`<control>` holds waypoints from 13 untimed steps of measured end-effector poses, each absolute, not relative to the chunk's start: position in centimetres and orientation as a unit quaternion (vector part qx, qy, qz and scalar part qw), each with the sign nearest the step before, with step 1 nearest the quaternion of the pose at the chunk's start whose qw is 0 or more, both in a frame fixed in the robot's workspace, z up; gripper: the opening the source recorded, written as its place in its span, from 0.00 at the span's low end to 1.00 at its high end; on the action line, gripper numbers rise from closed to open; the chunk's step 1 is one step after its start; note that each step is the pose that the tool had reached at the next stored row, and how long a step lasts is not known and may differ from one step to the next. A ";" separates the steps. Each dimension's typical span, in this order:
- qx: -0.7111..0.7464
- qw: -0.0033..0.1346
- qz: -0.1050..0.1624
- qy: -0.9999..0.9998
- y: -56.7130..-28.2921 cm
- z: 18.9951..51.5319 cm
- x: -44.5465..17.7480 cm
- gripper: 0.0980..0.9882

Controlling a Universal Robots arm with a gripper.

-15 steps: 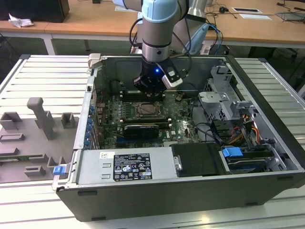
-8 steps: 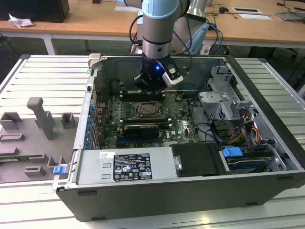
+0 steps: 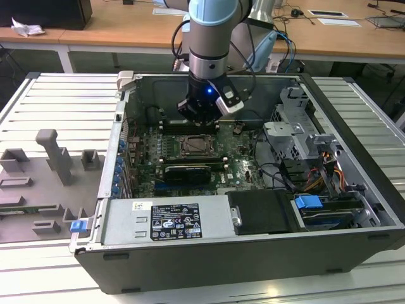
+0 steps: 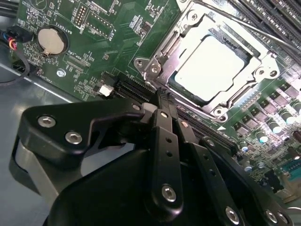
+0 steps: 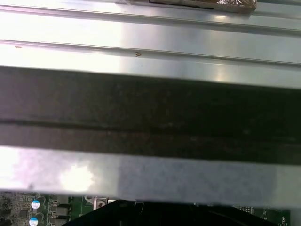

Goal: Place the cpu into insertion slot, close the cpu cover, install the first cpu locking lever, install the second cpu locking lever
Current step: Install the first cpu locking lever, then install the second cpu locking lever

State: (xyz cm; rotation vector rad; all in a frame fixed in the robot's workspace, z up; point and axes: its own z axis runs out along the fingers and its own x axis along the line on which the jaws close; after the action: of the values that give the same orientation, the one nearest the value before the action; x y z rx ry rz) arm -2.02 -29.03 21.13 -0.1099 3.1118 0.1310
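The jaws look closed in the second wrist view, the black fingers (image 4: 164, 122) pressed together with nothing between them and touching nothing. Just beyond their tips lies the cpu (image 4: 209, 66), seated flat in its socket on the green board (image 4: 117, 42), with the cpu cover (image 4: 164, 59) folded down around it so the pale top shows through the window. A round coin battery (image 4: 52, 41) sits off to one side of the jaws. In the exterior view the gripper (image 3: 199, 117) hangs inside the open computer case (image 3: 354, 152), just above and behind the socket. The first wrist view looks across the case's metal wall (image 5: 150, 179), with a sliver of board beneath.
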 end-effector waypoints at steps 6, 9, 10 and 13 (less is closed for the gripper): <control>-0.035 0.013 0.042 0.998 -29.1 21.1 -2.0 0.01; -0.035 0.013 0.042 0.998 -29.2 21.1 -2.0 0.01; -0.035 0.013 0.042 0.998 -29.2 21.1 -2.0 0.01; -0.035 0.013 0.042 0.998 -29.2 21.1 -2.0 0.01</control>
State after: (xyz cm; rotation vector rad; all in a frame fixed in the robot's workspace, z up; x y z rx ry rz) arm -2.02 -29.22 21.14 -0.1099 3.1119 0.1310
